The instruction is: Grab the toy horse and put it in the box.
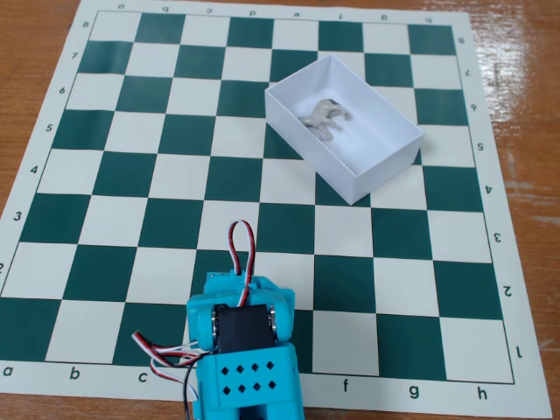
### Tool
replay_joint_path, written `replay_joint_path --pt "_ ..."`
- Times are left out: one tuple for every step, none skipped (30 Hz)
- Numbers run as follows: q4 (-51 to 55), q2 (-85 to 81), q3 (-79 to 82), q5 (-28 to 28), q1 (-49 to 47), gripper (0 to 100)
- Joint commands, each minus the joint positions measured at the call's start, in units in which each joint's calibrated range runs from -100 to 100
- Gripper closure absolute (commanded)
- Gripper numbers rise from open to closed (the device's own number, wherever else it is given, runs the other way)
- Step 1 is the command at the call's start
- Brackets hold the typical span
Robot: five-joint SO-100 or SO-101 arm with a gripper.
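The toy horse [324,116] is a small pale grey-white figurine with darker touches at one end, seen from above in the fixed view. It looks to be lying on its side rather than standing, though it is too small for me to be sure; its legs seem to point down and to the left in the picture. It rests on the floor of the box [367,179], in the upper-left part of the inside, near the far wall and apart from the near one.

The box is white cardboard, rectangular, with low walls and an open top. It sits turned at an angle to the squares, its long side running from upper left to lower right. It lies on the chessboard mat [131,175], in the upper right of the board, over the green and cream squares there.

The mat is a printed sheet with letters along the bottom edge and numbers down the sides, spread on a wooden table [35,35] of reddish-brown grain.

My arm [241,350] is at the bottom edge of the picture, a turquoise body with a black motor set into it and a loop of red, black and white wire [242,249] above. It is well apart from the box. My claw itself is not visible here, so I cannot say whether it is spread or pressed together.
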Motion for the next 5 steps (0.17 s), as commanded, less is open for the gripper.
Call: replay_joint_path --pt "0.2 -0.4 0.4 0.0 0.4 100" --pt "0.2 -0.4 0.4 0.0 0.4 100" --pt "0.2 -0.4 0.4 0.0 0.4 100" --pt "0.2 -0.4 0.4 0.0 0.4 100" --pt "0.2 -0.4 0.4 0.0 0.4 100"
